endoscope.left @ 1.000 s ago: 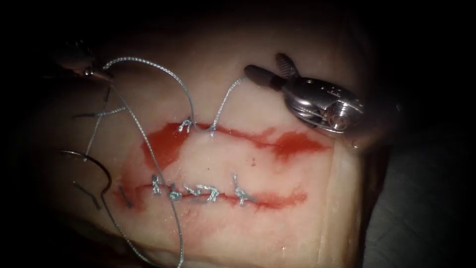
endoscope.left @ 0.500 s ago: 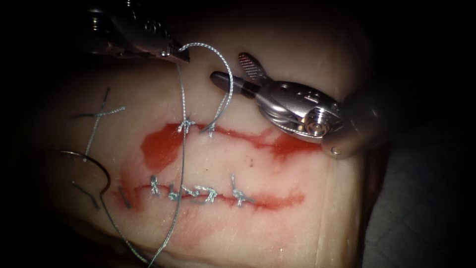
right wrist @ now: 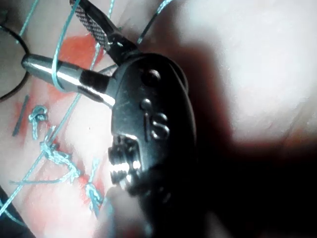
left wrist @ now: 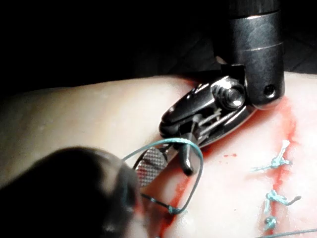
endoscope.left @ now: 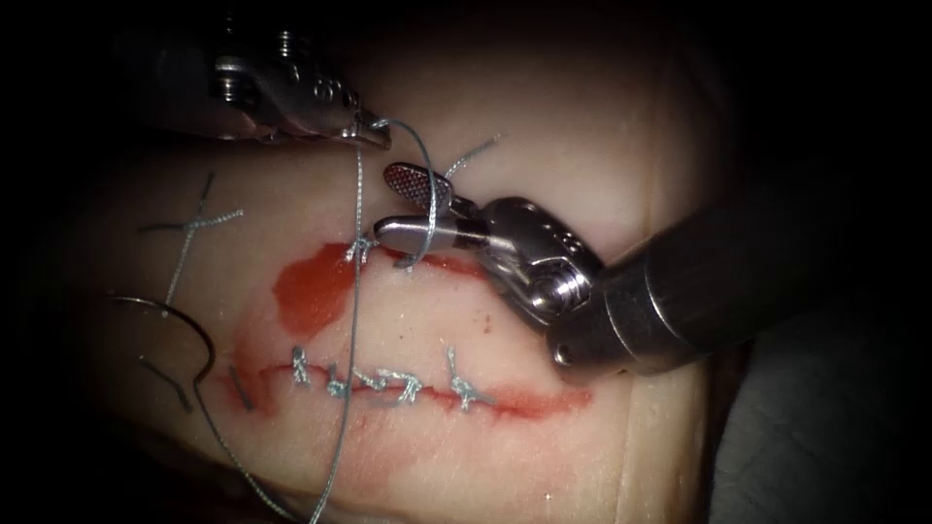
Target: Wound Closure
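Parted jaws are shown on the right tool [endoscope.left: 393, 202], a thread [endoscope.left: 355, 291] loop draped over its lower jaw, nothing gripped. Thread is clamped by the left tool [endoscope.left: 377, 134]. Left of the cut [endoscope.left: 417, 257], the needle [endoscope.left: 184, 325] is seen lying free on the tissue [endoscope.left: 582, 116], arched crosswise.

Left tool [endoscope.left: 374, 131] sits behind the upper cut [endoscope.left: 320, 281], clamped on the thread [endoscope.left: 356, 291], which runs forward across both cuts. Right tool [endoscope.left: 393, 204] enters from the right, jaws apart, thread looped over 1 jaw just above the upper cut's stitch [endoscope.left: 361, 247]. Needle [endoscope.left: 175, 325] lies free on the tissue [endoscope.left: 582, 126], left of the lower cut [endoscope.left: 524, 396].
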Robot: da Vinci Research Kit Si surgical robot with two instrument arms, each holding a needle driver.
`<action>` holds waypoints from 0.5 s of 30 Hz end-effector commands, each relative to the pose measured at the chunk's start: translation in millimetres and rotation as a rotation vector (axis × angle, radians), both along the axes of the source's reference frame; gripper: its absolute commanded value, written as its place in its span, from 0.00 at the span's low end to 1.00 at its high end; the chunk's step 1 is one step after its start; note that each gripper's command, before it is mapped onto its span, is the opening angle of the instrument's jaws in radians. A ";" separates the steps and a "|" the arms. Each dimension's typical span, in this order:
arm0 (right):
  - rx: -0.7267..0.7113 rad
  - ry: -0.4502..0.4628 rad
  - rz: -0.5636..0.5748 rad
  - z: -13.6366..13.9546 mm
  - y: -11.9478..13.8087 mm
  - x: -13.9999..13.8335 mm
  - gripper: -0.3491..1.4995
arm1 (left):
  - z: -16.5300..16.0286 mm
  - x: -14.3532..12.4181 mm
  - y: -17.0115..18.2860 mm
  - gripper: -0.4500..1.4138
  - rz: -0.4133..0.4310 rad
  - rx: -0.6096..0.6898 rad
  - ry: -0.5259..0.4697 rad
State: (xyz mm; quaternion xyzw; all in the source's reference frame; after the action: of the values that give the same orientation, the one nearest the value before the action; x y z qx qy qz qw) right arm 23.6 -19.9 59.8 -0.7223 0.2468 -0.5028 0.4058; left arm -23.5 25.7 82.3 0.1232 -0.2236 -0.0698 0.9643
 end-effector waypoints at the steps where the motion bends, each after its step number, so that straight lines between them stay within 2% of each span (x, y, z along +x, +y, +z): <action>1: 0.014 -0.006 0.048 0.1 0.2 1.7 0.63 | 0.8 -0.3 0.0 0.00 0.004 0.020 0.009; 4: 0.030 0.001 0.057 0.2 0.3 1.9 0.62 | 1.5 0.1 -0.7 0.00 0.012 0.048 0.027; 8: 0.054 0.057 0.083 0.3 0.5 2.3 0.56 | 2.5 0.6 -2.6 0.00 0.015 0.117 0.027; 10: 0.096 0.072 0.129 0.3 0.6 2.7 0.55 | 2.9 1.1 -4.1 0.00 0.005 0.138 0.021; 15: 0.117 0.080 0.123 0.1 0.4 3.0 0.56 | 2.3 0.9 -4.0 0.00 -0.010 0.148 0.000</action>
State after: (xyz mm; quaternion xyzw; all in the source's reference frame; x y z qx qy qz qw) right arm 25.7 -19.5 59.7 -0.7286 0.2445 -0.4331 0.4710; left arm -22.3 21.3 84.2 0.1944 -0.2162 -0.0903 0.9525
